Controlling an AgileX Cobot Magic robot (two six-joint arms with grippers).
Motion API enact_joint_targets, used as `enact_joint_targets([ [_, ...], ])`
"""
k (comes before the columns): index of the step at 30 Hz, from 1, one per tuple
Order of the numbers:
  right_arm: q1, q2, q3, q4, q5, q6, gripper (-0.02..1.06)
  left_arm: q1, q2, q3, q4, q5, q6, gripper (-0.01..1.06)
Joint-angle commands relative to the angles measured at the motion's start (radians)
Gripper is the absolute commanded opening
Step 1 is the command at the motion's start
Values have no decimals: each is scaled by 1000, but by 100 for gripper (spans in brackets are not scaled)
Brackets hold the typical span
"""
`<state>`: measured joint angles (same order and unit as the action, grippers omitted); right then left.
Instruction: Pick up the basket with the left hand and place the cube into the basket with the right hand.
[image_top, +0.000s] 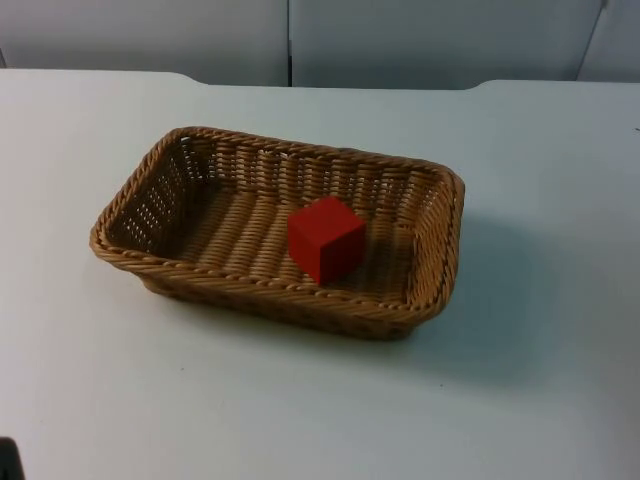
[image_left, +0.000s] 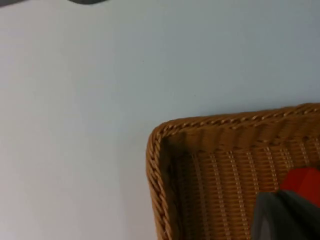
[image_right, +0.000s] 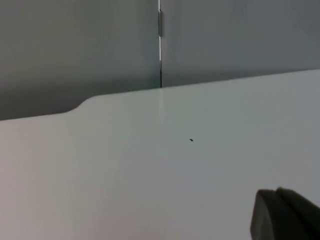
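A rectangular woven wicker basket (image_top: 432, 232) rests on the white table near its middle. Inside it, right of centre, sits the red cube (image_top: 326, 238) on the basket floor. In the left wrist view, one corner of the basket (image_left: 160, 150) is close by and a bit of the red cube (image_left: 304, 181) shows behind my left gripper (image_left: 286, 217), which hovers clear of the basket. My right gripper (image_right: 284, 215) is over bare table, facing the grey partition wall, away from the basket.
The white table (image_top: 540, 380) spreads wide around the basket on all sides. The grey partition wall (image_top: 300, 35) closes off the far edge, with a vertical seam (image_right: 160, 45). A small dark piece (image_top: 8, 460) stands at the table's near left corner.
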<state>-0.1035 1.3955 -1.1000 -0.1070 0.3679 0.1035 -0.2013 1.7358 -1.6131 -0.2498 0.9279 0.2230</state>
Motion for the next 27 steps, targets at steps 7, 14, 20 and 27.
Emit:
enact_joint_targets([
  [7, -7, -73, 3, -118, 4, 169, 0, -4, -430, 226, 113, -43, -51, 0],
  [14, -5, -321, 3, -965, 293, 1077, 0, -4, -878, 621, 163, -237, -134, 0],
  [20, -5, -515, 45, -941, 375, 908, 0, -4, -1122, 799, 199, -170, -133, 0],
  [27, -5, -832, 350, -901, 329, 885, 0, -4, -1310, 862, 220, -22, -133, 0],
])
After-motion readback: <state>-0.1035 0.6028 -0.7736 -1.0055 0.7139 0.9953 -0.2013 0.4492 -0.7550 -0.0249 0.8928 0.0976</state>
